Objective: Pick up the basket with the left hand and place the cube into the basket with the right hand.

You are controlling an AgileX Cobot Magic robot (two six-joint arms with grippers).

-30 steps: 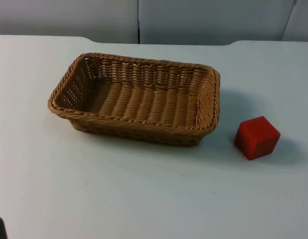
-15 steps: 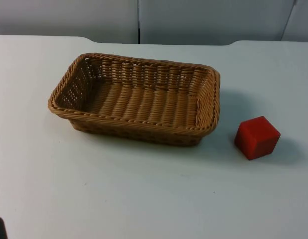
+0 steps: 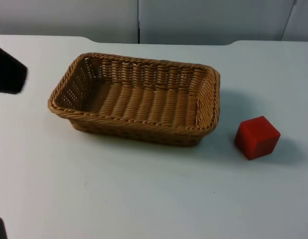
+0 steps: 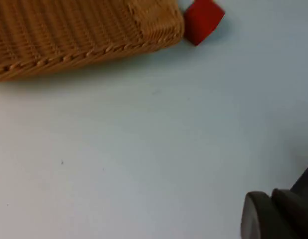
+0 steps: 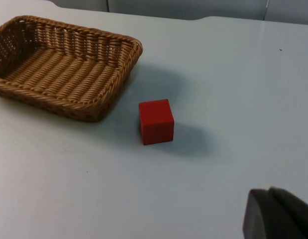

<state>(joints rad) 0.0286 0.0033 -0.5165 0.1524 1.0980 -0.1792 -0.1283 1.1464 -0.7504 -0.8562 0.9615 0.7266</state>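
The white table (image 3: 144,199) is bare at the near side. A bit farther sits the small red cube (image 3: 256,137), flat on the table and just beside the right end of the basket, not touching it. Next comes the brown woven basket (image 3: 139,99), long and shallow, sitting flat with nothing inside.

What is new: a dark blurry shape has come in at the far left edge of the top view. That is the left tool (image 3: 9,72), and it was not there half a second ago. I think the left arm is now starting its reach for the basket's left end. I cannot tell how this tool is set.

The right tool (image 5: 280,214) waits back from the cube, also too hidden to tell.

Nothing stands between either tool and its thing. The grey wall (image 3: 203,20) is at the back.
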